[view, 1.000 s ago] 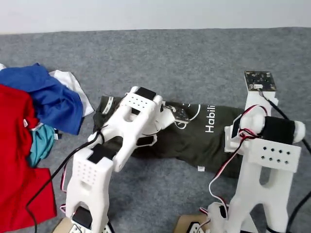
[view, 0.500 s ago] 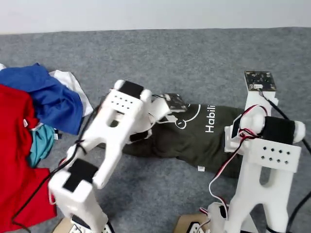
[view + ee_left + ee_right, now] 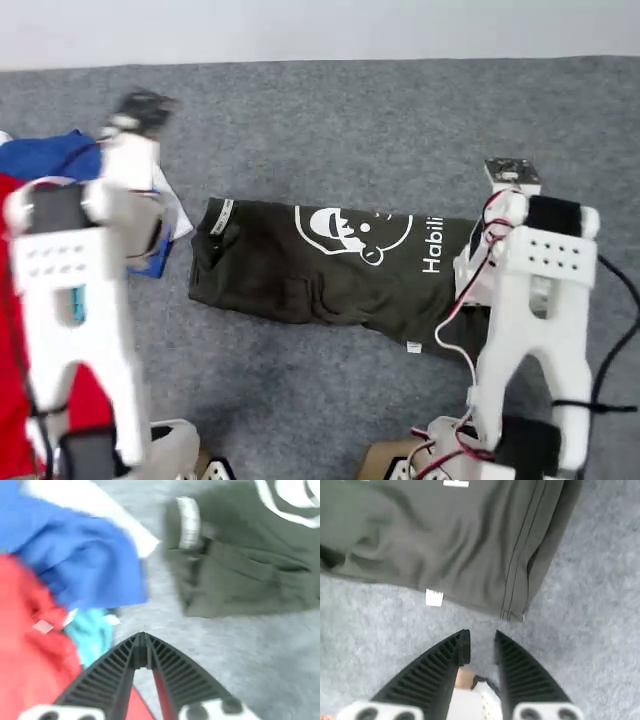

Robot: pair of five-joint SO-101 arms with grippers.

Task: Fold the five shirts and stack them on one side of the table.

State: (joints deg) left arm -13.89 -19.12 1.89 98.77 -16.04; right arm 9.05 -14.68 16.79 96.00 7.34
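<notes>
the dark green shirt [image 3: 330,270] lies partly folded mid-table [image 3: 350,120], clear of the heap of loose shirts [image 3: 80,565]. the left gripper [image 3: 142,641], pinched together and empty, hangs by that heap. the right gripper [image 3: 481,637], narrowly parted, waits just off the shirt's hem, probably for another fold.

And we've got dark green shirt [image 3: 300,285] w/ white print, grey mat [image 3: 350,120], then blue shirt [image 3: 85,555], red shirt [image 3: 25,630], teal shirt [image 3: 95,636], white shirt [image 3: 92,501].

1. Stood left arm [image 3: 70,290] upright at far left, wrist tipped downward.
2. Had left gripper [image 3: 144,642] pressed together at the tips.
3. Stood right arm [image 3: 535,290] upright at the right.
4. Had right gripper [image 3: 481,636] slightly parted, aimed down.
</notes>
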